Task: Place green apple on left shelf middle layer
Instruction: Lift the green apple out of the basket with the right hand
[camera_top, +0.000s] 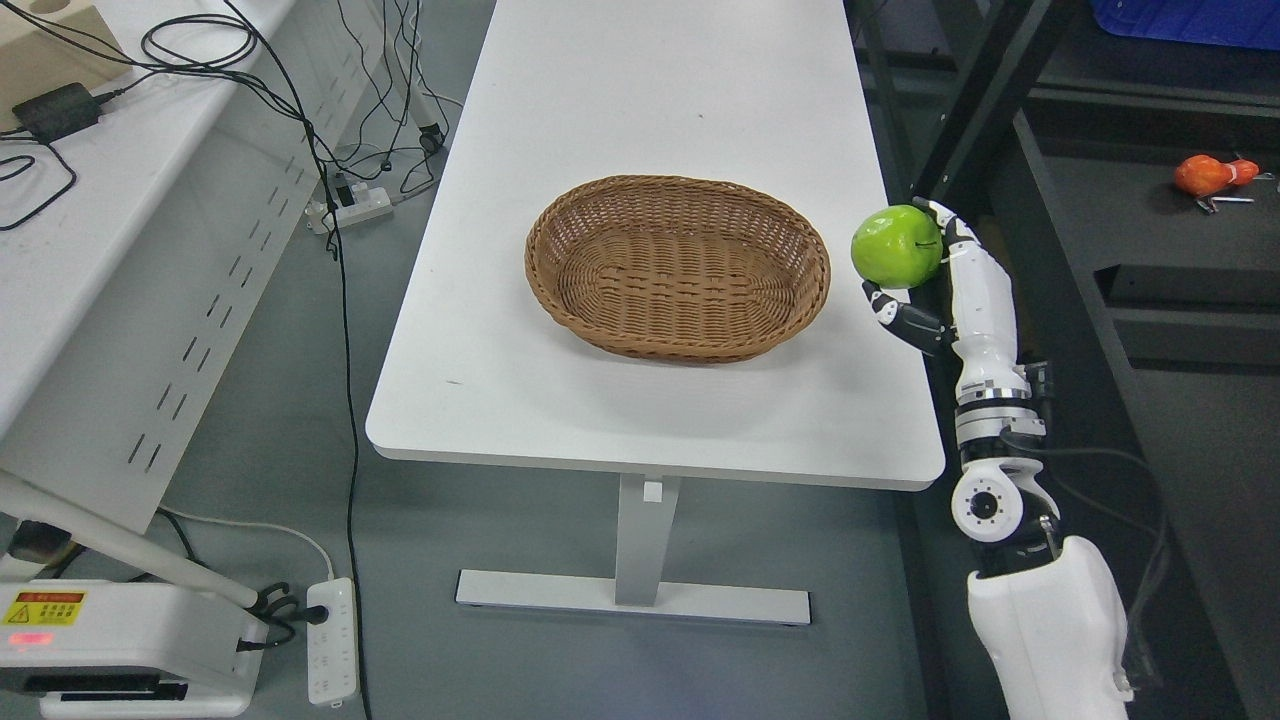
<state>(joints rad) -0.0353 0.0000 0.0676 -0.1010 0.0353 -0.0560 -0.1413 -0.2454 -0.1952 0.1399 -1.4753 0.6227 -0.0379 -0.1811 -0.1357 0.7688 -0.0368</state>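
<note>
Head view, looking down on a white table (640, 400) filling the middle of the frame. At its centre, an oval wicker basket (678, 266), standing flat, nothing visible inside.

At the right edge of the table, right of the basket and apart from it: green apple (897, 246), held up in the right hand (935, 285). Fingers curled around the fruit, one white finger (948, 222) hooked over its upper right side, dark thumb and palm pressed beneath it. Apple clear of the table surface as far as can be told, just above the table's right edge. White forearm running down from the hand to the lower right corner of the frame.

Upper right: dark shelving (1150, 300), with a small orange object (1205, 175) lying on one dark surface, too small to identify.

Left side: a white bench (130, 250) with black cables (200, 50) and a black power adapter (55, 112) on top. Lower left: a white power strip (332, 640) on the grey floor, beside a white machine base (120, 640) carrying a yellow warning label.
</note>
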